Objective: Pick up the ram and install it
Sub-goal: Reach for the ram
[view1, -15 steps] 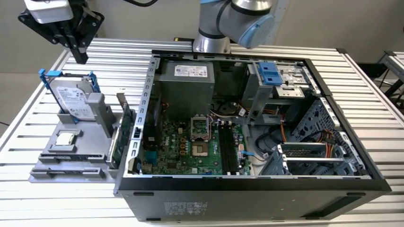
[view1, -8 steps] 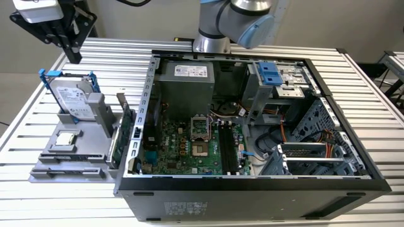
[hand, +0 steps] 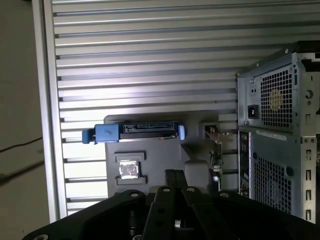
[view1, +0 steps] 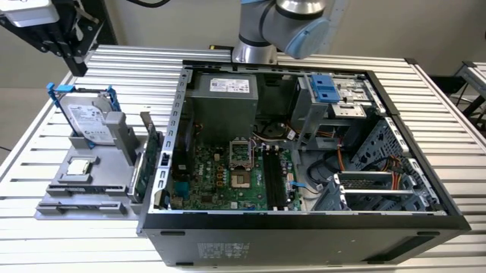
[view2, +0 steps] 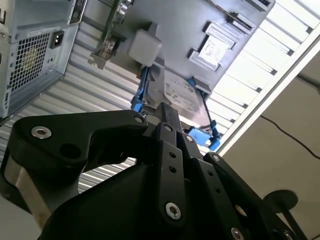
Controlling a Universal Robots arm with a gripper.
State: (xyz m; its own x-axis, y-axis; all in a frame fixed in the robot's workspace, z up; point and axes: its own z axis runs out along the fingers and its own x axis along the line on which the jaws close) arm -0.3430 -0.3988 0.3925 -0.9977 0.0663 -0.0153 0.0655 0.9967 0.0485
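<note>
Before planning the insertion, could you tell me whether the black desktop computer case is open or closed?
Open: the black computer case lies on its side, panel off, green motherboard exposed.

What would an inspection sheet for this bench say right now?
Surface: slatted metal table.
Job's things: ram cannot be told apart among the boards at the grey holder; motherboard exposed in the open computer case.
Clutter: hard drive in blue frame, chip on holder.
Gripper: gripper shut, empty, clear of the holder.
Cables: bundles inside the case.
Surroundings: floor beside the table, a cable lying on it.
</note>
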